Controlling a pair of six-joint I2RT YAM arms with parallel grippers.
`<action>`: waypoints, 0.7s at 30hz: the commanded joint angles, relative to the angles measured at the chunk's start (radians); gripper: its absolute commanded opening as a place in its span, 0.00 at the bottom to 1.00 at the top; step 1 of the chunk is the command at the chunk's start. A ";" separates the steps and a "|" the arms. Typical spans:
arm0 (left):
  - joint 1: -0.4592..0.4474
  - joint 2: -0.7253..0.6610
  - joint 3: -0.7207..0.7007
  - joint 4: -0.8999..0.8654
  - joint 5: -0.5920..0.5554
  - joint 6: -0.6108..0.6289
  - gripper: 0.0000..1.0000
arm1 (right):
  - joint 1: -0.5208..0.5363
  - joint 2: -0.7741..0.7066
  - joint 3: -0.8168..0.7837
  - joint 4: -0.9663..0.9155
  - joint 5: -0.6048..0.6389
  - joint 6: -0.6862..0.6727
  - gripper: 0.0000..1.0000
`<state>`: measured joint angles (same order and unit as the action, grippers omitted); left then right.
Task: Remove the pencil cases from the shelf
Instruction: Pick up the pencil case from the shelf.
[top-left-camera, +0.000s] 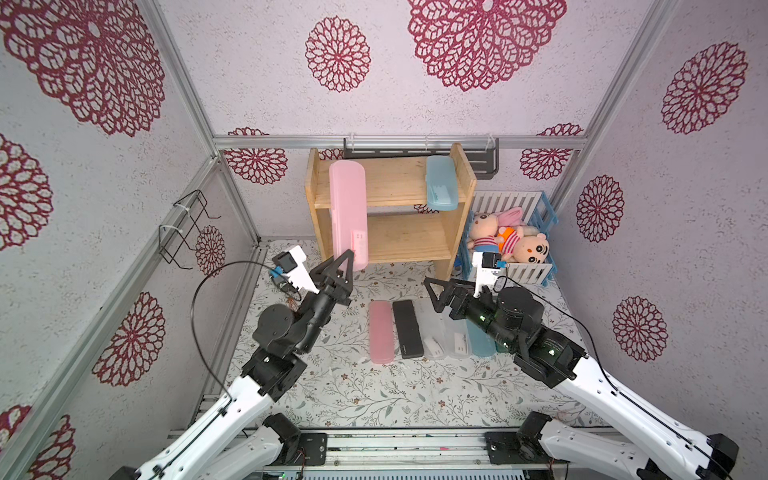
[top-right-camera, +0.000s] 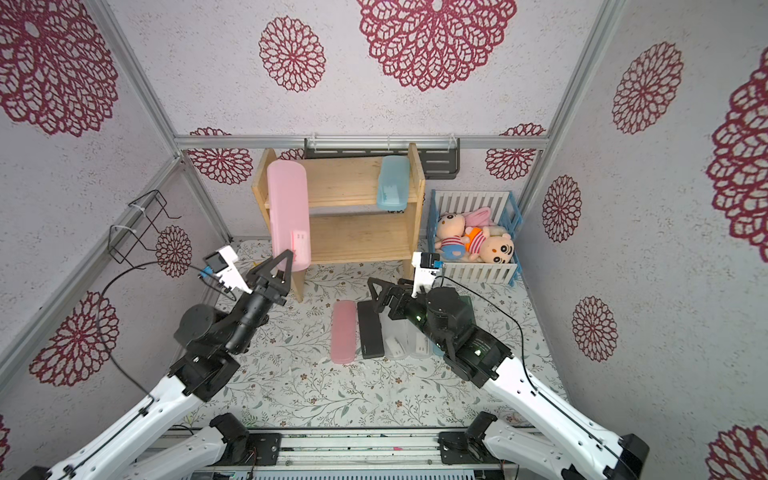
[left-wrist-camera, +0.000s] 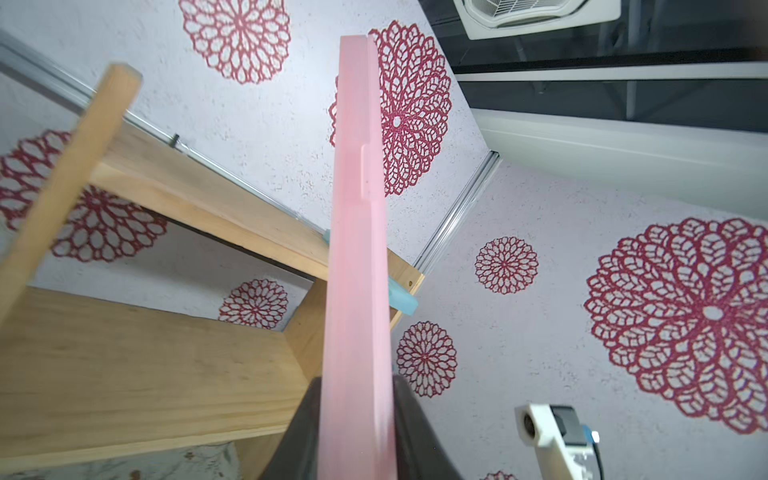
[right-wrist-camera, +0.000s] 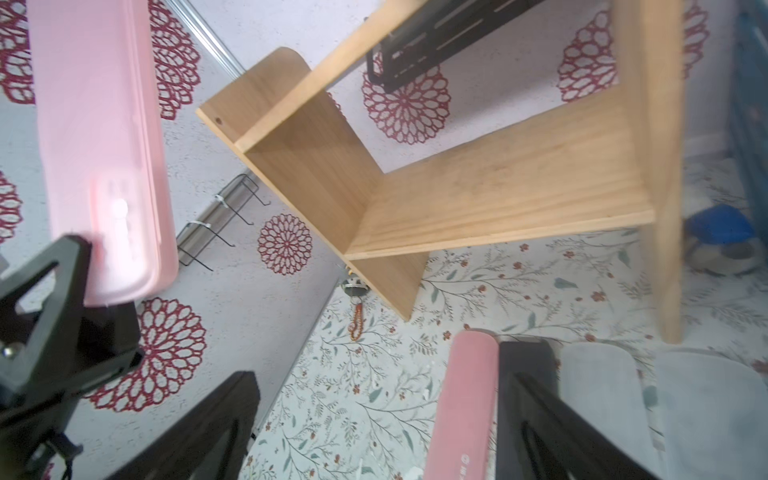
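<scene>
The left hand (top-left-camera: 348, 258) is clamped on the lower end of a pink pencil case (top-left-camera: 348, 208), with its jaws drawn in against the two broad faces. In the left wrist view one dark finger (left-wrist-camera: 297, 436) sits on each side of the pink plastic. The case runs lengthwise straight out from the fingertips and stands nearly upright above the hand. In both top views its far end reaches up in front of the left part of the shelf (top-left-camera: 395, 183). In the right wrist view a strip of wall shows between the case and the shelf's side panel.

Beyond this hand and off to its right, a light blue pencil case (top-left-camera: 441, 183) lies on the shelf's top tier. It sits against the right side panel, and its near end hangs over the front edge.

The right hand (top-left-camera: 438, 297) has its jaws spread wide and holds nothing. It hovers high over the table (top-left-camera: 374, 395), above the far ends of a row of cases lying side by side. In the right wrist view the end of a pink case (right-wrist-camera: 461, 395) lies between its fingers. A black case (right-wrist-camera: 523, 361) is at its right finger, and two frosted clear cases (right-wrist-camera: 598, 374) lie just past that finger. Another light blue case (top-left-camera: 480, 345) lies partly hidden under the right arm. The lower tier of the shelf is ahead of this hand.
</scene>
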<state>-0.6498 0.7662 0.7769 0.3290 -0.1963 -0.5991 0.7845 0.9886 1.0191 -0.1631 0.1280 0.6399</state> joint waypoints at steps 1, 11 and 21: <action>-0.013 -0.152 -0.085 -0.159 -0.037 0.189 0.00 | 0.069 0.083 0.080 0.133 -0.002 0.021 0.99; -0.013 -0.478 -0.181 -0.387 -0.099 0.250 0.00 | 0.229 0.440 0.496 0.120 -0.007 -0.054 0.99; -0.013 -0.556 -0.194 -0.433 -0.094 0.242 0.00 | 0.311 0.753 0.916 -0.057 0.015 -0.106 0.99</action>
<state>-0.6521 0.2302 0.5888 -0.0998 -0.2836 -0.3698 1.0786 1.7031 1.8542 -0.1528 0.1318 0.5713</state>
